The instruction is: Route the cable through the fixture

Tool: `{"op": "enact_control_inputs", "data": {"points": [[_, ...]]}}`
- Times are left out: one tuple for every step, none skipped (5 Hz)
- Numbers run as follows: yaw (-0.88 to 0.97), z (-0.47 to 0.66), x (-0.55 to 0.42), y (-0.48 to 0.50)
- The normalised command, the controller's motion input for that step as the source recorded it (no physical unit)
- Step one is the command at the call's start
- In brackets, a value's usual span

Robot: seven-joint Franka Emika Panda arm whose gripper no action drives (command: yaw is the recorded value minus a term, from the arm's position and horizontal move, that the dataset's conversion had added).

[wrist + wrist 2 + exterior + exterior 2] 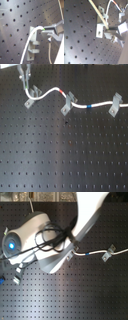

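Note:
The white cable runs across the far part of the board in the first exterior view. Its red band lies between the left clip and the middle clip. Its blue band lies between the middle clip and the right clip. My gripper stands over the left clip at the cable's left end. In both wrist views the fingers are closed on the cable right beside this clip. The cable crosses the clip at its prongs.
The black perforated board spreads toward the near side. In the second exterior view the white arm with its looped black hose covers the left clip area. The right clip and blue band show there.

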Motion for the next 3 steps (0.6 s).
{"op": "enact_control_inputs", "data": {"points": [[0.0, 0.0, -0.023, -0.006], [-0.11, 0.0, -0.194, -0.134], [-0.1, -0.01, -0.311, -0.08]]}}
